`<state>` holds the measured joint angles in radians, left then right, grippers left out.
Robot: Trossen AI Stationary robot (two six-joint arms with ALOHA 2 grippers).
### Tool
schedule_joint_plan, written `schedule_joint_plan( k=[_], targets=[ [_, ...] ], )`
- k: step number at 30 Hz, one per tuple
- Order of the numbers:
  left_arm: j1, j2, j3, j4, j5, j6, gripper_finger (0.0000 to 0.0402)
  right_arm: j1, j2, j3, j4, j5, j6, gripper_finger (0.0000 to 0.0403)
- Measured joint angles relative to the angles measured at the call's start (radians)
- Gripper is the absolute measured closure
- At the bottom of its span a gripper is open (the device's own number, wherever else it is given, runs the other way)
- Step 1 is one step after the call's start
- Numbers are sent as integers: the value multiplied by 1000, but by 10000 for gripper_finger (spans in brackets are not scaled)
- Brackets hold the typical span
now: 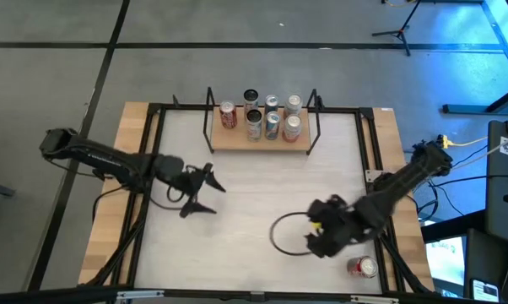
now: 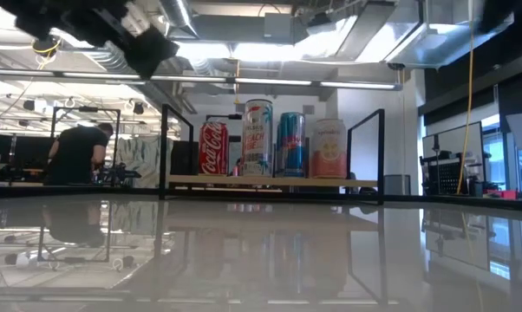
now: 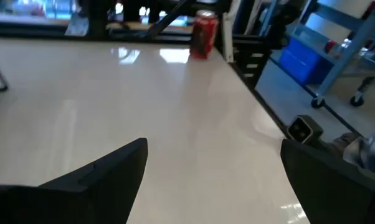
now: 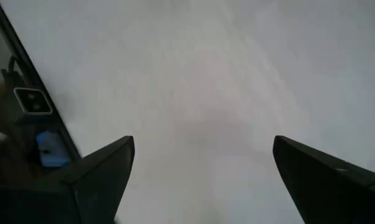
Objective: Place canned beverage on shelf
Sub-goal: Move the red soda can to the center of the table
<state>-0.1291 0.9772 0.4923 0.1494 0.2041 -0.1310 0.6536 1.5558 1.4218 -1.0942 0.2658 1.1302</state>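
The shelf [image 1: 261, 139], a light-wood board with black rod uprights at both ends, stands at the table's far middle and also shows in the low view [image 2: 270, 182]. Several cans [image 1: 262, 116] stand upright on it. A red can [image 1: 364, 267] stands on its base on the table near the near right corner; it also shows in the left wrist view [image 3: 204, 34]. My left gripper [image 1: 205, 191] is open and empty over the table's left middle, pointing toward the right. My right gripper [image 1: 315, 241] is open and empty, left of the red can.
A black cable loop [image 1: 281, 233] hangs over the white tabletop [image 1: 262, 181] beside my right gripper. A black frame [image 1: 157, 152] runs around the table's edges. A small camera [image 3: 298, 128] sits at the near edge. A person [image 2: 75, 154] stands in the room far behind.
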Motion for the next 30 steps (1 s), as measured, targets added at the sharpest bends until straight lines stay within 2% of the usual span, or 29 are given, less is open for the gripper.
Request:
schedule_joint_plan(
  k=[3, 7, 11, 15, 21, 27, 30],
  targets=[
    [-80, 20, -49, 123, -77, 0, 44, 69, -3, 44, -100, -11, 204, 23],
    [-143, 49, -80, 234, -169, 3, 44, 155, 1, 50, -186, -117, 483, 23],
    [-173, 69, -86, 229, -230, 9, 44, 233, 1, 39, -242, -259, 731, 23],
    [-189, 84, -85, 235, -273, 10, 44, 302, 3, 39, -282, -340, 922, 23],
    [-192, 84, -85, 235, -274, 11, 44, 355, 43, 39, -271, -509, 1015, 23],
    [-192, 83, -85, 237, -274, 10, 44, 390, 79, 39, -266, -460, 1007, 23],
    [-192, 83, -85, 244, -274, 10, 44, 390, 112, 39, -265, -467, 943, 23]
  ],
)
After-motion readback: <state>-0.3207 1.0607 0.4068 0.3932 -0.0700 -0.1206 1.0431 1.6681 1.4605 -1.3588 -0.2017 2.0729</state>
